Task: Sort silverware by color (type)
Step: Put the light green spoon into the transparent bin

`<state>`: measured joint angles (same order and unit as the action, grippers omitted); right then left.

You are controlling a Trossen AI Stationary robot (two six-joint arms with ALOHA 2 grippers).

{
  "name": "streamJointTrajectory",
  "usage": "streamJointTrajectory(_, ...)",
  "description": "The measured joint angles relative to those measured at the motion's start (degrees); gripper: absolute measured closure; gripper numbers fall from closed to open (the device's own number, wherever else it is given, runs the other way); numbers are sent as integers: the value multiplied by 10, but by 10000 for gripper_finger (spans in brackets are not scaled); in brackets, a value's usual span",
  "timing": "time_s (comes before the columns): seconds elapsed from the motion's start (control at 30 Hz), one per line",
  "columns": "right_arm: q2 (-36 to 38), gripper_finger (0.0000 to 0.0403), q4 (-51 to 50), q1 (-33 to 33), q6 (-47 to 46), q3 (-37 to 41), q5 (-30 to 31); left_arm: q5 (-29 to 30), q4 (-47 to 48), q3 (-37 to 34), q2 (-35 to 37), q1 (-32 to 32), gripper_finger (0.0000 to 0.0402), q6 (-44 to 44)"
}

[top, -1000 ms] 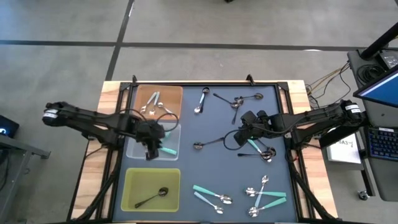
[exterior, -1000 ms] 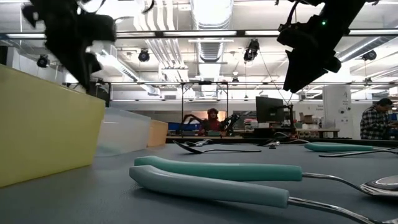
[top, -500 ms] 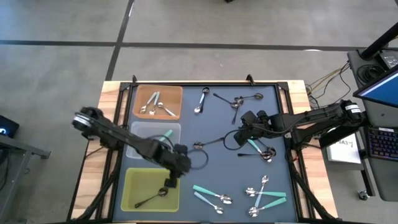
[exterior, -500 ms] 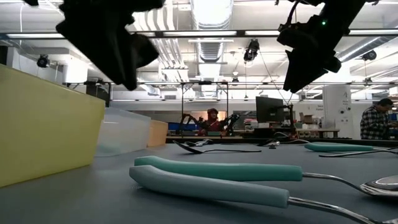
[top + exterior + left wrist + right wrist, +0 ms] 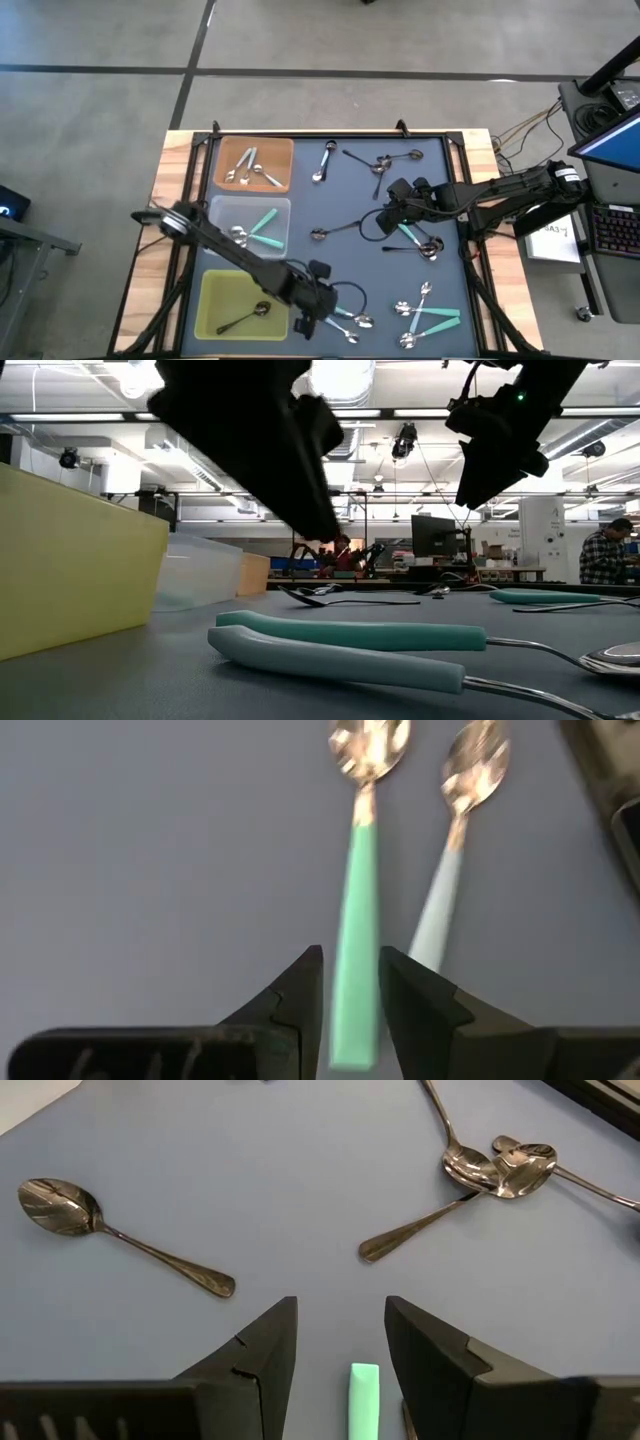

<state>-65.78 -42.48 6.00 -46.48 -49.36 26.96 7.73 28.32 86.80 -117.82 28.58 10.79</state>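
My left gripper [image 5: 350, 960] hangs open near the table's front edge [image 5: 304, 326]. It is above two teal-handled spoons that lie flat side by side. In the left wrist view its fingers stand on either side of the greener handle [image 5: 356, 920], with the paler spoon [image 5: 436, 910] beside it. The low view shows the left gripper [image 5: 322, 528] clear above both handles [image 5: 350, 632]. My right gripper [image 5: 388, 222] waits open above mid-table, over the end of another teal handle [image 5: 364, 1385].
Three trays line the left side: orange [image 5: 283, 150] with shiny spoons, clear [image 5: 222, 212] with teal-handled spoons, yellow-green [image 5: 215, 290] with one dark spoon. Dark spoons lie at the far side [image 5: 380, 162] and mid-table [image 5: 335, 230]. More spoons are heaped at the near right [image 5: 425, 312].
My left gripper has swept from above the clear tray toward the table's near edge and to the right. It has sunk and rolled a little on the way, and now hangs over the two teal-handled spoons at the front. The spoons have not moved.
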Motion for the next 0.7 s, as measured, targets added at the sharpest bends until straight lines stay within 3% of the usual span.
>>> streamJointTrajectory(0.27,0,257,0,0,0,0,0,3,2,43,-58,6,319,5)
streamJointTrajectory(0.7,0,257,0,0,0,0,0,-8,-14,45,-97,-2,295,54)
